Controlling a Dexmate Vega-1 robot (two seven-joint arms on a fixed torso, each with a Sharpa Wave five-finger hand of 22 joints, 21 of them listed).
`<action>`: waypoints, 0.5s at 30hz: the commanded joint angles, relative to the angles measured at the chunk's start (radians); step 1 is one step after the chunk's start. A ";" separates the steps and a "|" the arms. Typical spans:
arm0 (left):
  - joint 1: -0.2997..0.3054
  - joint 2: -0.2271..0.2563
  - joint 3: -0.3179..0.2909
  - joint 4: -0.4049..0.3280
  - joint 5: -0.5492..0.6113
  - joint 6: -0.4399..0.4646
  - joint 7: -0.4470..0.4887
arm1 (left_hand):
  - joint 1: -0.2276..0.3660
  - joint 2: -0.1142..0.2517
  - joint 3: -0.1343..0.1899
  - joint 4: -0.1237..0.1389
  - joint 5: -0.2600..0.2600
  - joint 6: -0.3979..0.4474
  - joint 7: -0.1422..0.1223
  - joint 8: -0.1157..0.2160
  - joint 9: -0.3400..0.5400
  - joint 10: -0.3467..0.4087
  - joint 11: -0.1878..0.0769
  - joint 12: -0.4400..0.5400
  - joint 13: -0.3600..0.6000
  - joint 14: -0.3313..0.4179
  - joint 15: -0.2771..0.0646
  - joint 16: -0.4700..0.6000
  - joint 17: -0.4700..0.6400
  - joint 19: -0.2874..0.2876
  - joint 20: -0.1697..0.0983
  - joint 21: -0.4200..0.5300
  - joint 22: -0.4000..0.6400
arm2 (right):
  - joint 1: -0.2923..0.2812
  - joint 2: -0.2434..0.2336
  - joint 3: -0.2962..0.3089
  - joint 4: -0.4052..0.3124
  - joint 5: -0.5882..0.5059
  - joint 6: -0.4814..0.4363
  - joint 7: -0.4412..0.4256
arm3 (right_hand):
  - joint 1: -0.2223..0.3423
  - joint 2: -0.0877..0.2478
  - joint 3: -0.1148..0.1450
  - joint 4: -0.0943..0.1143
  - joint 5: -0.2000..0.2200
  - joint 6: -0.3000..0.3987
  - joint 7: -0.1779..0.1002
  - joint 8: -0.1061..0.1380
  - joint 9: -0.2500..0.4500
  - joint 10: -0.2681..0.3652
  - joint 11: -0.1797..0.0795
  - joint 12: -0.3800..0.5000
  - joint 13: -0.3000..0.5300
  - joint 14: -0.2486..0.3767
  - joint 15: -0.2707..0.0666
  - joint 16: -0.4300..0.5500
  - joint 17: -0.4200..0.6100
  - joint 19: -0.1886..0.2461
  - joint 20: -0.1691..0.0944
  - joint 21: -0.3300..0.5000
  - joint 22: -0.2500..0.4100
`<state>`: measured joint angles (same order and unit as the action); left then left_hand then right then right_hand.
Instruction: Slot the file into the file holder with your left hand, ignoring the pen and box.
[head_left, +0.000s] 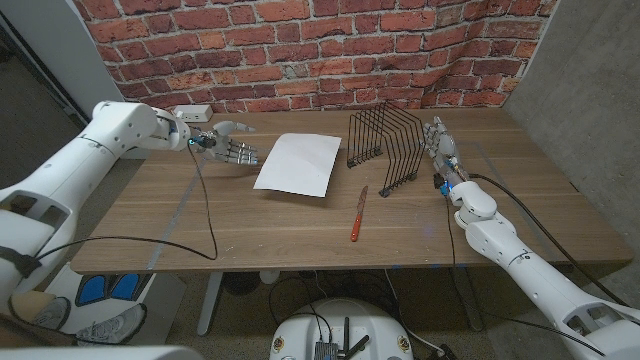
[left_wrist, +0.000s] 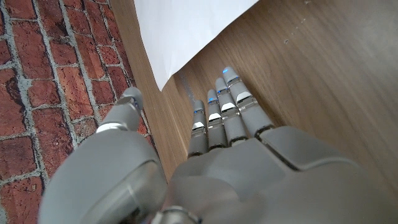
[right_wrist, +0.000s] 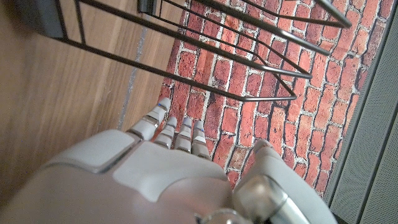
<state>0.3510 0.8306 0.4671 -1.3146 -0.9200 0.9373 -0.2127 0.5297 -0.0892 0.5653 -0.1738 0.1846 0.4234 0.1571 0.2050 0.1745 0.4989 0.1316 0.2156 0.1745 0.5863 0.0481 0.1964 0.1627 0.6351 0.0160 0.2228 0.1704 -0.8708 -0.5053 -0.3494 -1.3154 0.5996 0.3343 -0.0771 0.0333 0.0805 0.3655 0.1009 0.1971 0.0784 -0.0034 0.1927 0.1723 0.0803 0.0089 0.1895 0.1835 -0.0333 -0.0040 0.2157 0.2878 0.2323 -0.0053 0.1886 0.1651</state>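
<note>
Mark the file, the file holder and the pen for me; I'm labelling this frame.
file (head_left: 297, 163): head view, middle of the white sheet.
file holder (head_left: 385, 140): head view, on its black wire dividers.
pen (head_left: 357, 216): head view, middle of its red barrel.

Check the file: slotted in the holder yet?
Out. The white file lies flat on the table, beside the wire file holder; left hand holds nothing.

You get even, fairly bright light from overhead on the desk (head_left: 300, 220), with soft, short shadows under the file holder (head_left: 385, 145). The white file (head_left: 298, 163) is nearly blown out, glaring in the left wrist view. Both wrist views blur close up; the left hand (left_wrist: 205, 168) looks soft, perhaps out of focus.
</note>
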 joint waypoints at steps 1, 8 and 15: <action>-0.037 -0.009 0.025 0.046 0.043 0.022 -0.087 | 0.014 -0.001 -0.003 -0.002 -0.001 0.020 0.055 0.003 0.004 0.016 -0.002 0.005 0.004 0.016 -0.004 0.003 0.004 0.016 -0.004 0.005 0.004 | -0.012 -0.001 0.004 -0.016 -0.005 -0.001 -0.017 | 0.010 0.041 0.008 -0.002 0.008 0.012 -0.001 0.003 0.002 0.010 -0.002 0.009 0.003 0.004 0.002 0.008 0.000 0.010 0.001 0.005 0.003; -0.050 -0.014 0.038 0.071 0.058 0.028 -0.125 | 0.020 -0.002 -0.006 -0.002 -0.001 0.031 0.056 0.002 0.005 0.030 -0.007 0.006 0.004 0.027 -0.008 0.002 0.004 0.025 -0.008 0.005 0.005 | -0.018 0.000 0.005 -0.022 -0.008 0.001 -0.026 | 0.010 0.042 0.009 -0.002 0.008 0.015 -0.002 0.002 0.002 0.011 -0.001 0.009 0.003 0.005 0.003 0.009 0.000 0.012 0.002 0.005 0.003; -0.085 -0.030 0.076 0.129 0.094 0.020 -0.187 | 0.026 -0.005 -0.012 -0.001 -0.001 0.036 0.057 -0.003 0.005 0.040 -0.016 0.003 0.004 0.045 -0.017 0.002 0.003 0.043 -0.017 0.008 0.005 | -0.024 0.002 0.006 -0.027 -0.009 0.004 -0.033 | 0.010 0.042 0.009 -0.002 0.008 0.017 -0.003 0.001 0.002 0.011 -0.002 0.008 0.003 0.006 0.002 0.010 0.001 0.013 0.006 0.004 0.003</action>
<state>0.3088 0.8178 0.4993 -1.2557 -0.8742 0.9617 -0.3088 0.5414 -0.0932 0.5572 -0.1740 0.1846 0.4533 0.1558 0.2050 0.1745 0.5336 0.1172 0.2156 0.1745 0.6203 0.0356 0.1964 0.1628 0.6689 0.0037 0.2228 0.1703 -0.8849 -0.5057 -0.3455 -1.3332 0.5940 0.3340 -0.0976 0.0333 0.0805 0.3654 0.1009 0.1971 0.0856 -0.0034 0.1927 0.1723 0.0838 0.0053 0.1895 0.1835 -0.0297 -0.0004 0.2157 0.2879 0.2376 0.0000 0.1886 0.1651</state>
